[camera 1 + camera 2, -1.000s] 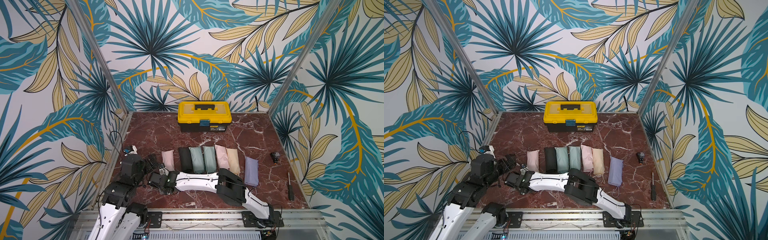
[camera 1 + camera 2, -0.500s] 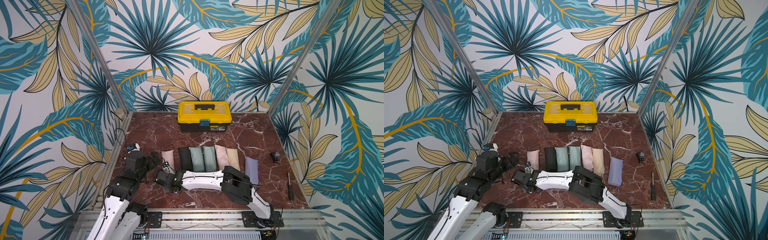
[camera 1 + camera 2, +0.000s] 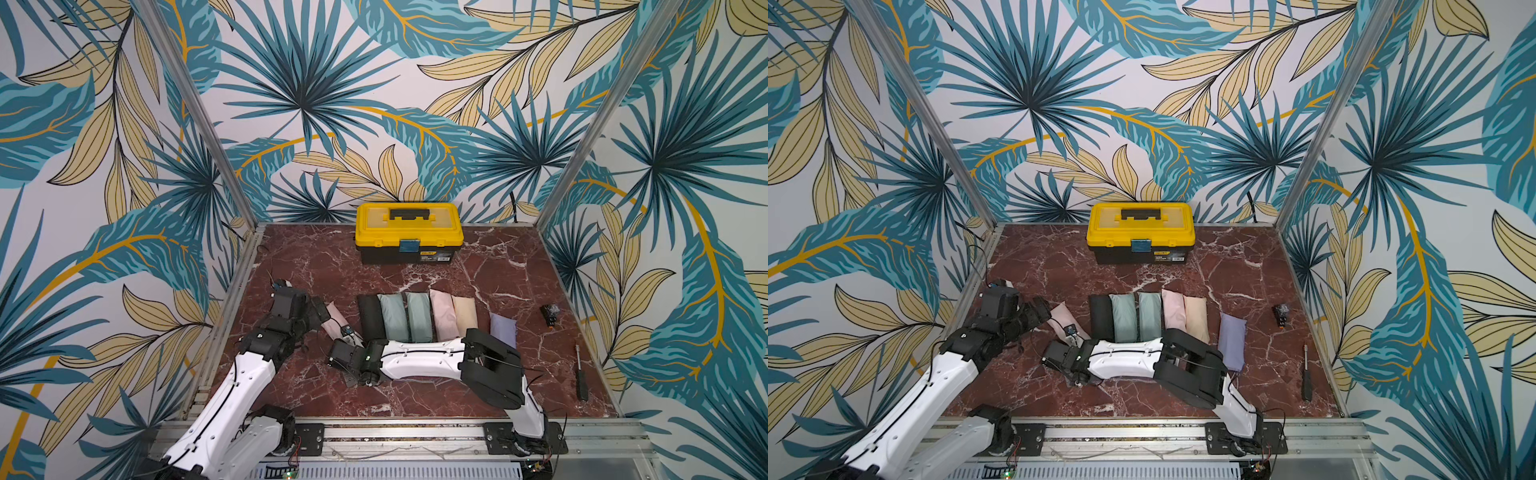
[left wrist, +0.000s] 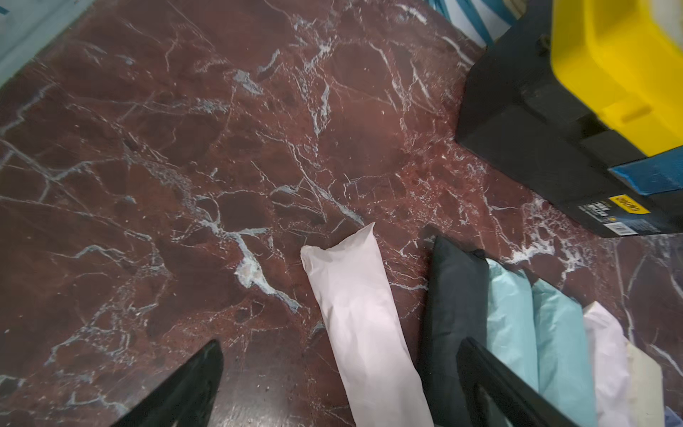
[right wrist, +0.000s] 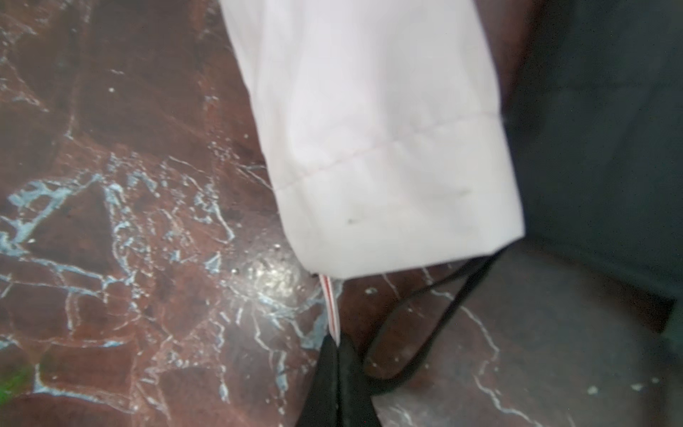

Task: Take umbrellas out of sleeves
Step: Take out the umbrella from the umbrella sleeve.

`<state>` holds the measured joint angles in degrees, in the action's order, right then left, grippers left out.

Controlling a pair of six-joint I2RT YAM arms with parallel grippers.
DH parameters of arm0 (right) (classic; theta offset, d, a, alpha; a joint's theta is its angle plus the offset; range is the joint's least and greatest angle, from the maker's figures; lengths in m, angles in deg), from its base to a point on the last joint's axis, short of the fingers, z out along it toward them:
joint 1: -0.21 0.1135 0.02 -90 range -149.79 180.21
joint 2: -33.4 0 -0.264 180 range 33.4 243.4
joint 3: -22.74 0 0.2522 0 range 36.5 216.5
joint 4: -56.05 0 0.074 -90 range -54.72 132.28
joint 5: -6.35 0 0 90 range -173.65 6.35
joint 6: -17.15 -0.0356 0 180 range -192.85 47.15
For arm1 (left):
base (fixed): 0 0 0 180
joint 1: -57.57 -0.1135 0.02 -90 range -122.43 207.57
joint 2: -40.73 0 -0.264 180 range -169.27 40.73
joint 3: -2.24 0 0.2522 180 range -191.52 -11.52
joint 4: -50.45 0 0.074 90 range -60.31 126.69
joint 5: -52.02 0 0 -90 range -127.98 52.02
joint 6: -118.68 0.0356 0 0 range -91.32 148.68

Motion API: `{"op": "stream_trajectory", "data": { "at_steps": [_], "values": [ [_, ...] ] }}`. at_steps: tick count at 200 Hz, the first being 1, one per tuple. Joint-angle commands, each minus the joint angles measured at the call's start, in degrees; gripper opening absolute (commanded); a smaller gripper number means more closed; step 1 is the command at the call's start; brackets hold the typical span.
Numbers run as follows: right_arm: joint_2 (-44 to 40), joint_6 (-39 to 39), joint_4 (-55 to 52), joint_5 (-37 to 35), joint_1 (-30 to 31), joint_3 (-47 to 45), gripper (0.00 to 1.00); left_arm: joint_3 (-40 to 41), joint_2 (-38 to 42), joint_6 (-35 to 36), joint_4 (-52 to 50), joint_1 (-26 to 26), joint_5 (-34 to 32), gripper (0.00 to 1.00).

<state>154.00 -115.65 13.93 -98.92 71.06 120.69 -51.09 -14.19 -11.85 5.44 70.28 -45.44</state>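
The right gripper [image 5: 338, 351] is seen fully closed, with a thin striped strap [image 5: 330, 307] pinched between its tips. The strap is run out of the open end of the pink sleeve [image 5: 373, 148]. A black cord loop [image 5: 425, 299] is laid just beside the tips and is not gripped.

The left gripper [image 4: 340, 345] is spread wide and nothing is held. Its fingers [image 4: 199, 380] are held well above the same sleeve; there is no contact.

In both top views the pink sleeve [image 3: 336, 319] [image 3: 1060, 316] is laid slanted on the marble table [image 3: 415, 399], filled out and apart from the row. The row is made up of the black sleeve [image 3: 371, 318], mint sleeves [image 3: 392, 318], second pink sleeve [image 3: 444, 316] and beige sleeve [image 3: 464, 313]; the lilac sleeve [image 3: 503, 332] is set a little off. The toolbox [image 3: 409, 232] is placed at the back.
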Motion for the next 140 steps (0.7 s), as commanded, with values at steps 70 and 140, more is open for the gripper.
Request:
{"op": "stream_trajectory", "data": {
  "at_steps": [70,140],
  "values": [
    [-1.1,6.1,-1.7,6.1,-2.9,-3.4,0.00,-2.0,-14.5,-9.9,9.5,-9.7,13.1,0.25],
    [-1.0,7.5,-1.8,8.0,-3.9,-2.5,0.00,-0.6,-19.6,-11.8,12.9,-14.3,20.4,0.00]
  ]
}}
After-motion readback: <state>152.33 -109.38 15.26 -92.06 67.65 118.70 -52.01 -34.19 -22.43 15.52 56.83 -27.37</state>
